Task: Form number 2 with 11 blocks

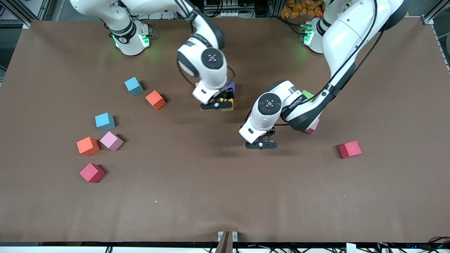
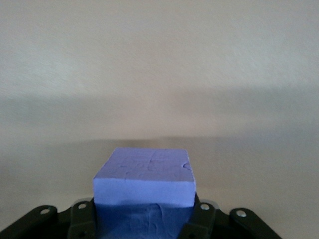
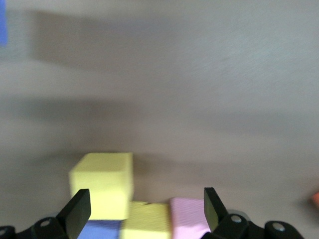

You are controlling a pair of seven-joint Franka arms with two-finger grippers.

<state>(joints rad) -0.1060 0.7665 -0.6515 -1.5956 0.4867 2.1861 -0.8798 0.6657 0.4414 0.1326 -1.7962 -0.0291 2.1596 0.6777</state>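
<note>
counting 2 light-blue cubes [image 1: 134, 86], 2 orange.

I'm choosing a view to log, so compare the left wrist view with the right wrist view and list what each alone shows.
Left wrist view only: the left gripper shut on a purple block.
Right wrist view only: the right gripper open over two yellow blocks, a pink block and another purple block.
Both: the brown table and a purple block.
</note>
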